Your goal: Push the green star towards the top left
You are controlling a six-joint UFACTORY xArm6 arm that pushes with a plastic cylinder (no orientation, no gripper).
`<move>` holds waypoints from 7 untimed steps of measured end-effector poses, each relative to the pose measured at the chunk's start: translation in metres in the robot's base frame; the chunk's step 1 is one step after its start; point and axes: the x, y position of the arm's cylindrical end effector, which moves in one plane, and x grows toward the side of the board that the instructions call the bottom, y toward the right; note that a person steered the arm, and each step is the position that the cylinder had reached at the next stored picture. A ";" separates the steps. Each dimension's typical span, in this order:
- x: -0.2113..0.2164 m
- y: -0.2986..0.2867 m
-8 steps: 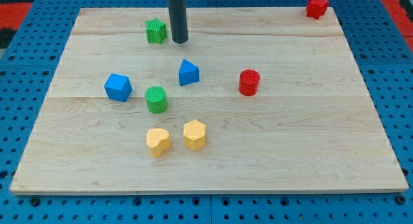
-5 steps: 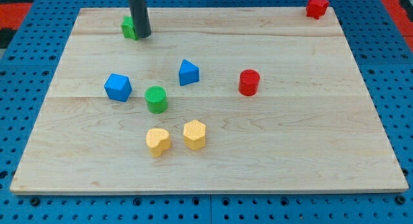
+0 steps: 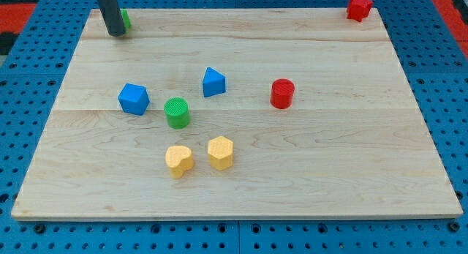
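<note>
- My tip point(image 3: 115, 33) stands at the wooden board's point(image 3: 409, 173) top-left corner, the green star block point(image 3: 125, 20) almost hidden behind the rod, touching it at its 2 o'clock
- A cluster blocks the middle: blue cube block point(image 3: 134, 98), green cylinder block point(image 3: 176, 112), blue pointed block point(image 3: 213, 82), red cylinder block point(image 3: 282, 94)
- At the green cylinder's 6 o'clock, yellow heart block point(image 3: 178, 160) and yellow hexagonal block point(image 3: 220, 152) sit just apart
- Red star block point(image 3: 358, 6) holds the top-right corner
- Open lanes: the top strip between the stars, the whole right side, the bottom edge
</note>
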 end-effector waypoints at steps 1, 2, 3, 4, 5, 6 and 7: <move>0.000 0.002; 0.000 0.018; -0.001 0.018; -0.003 0.011; -0.009 0.006; -0.011 0.005; -0.012 0.005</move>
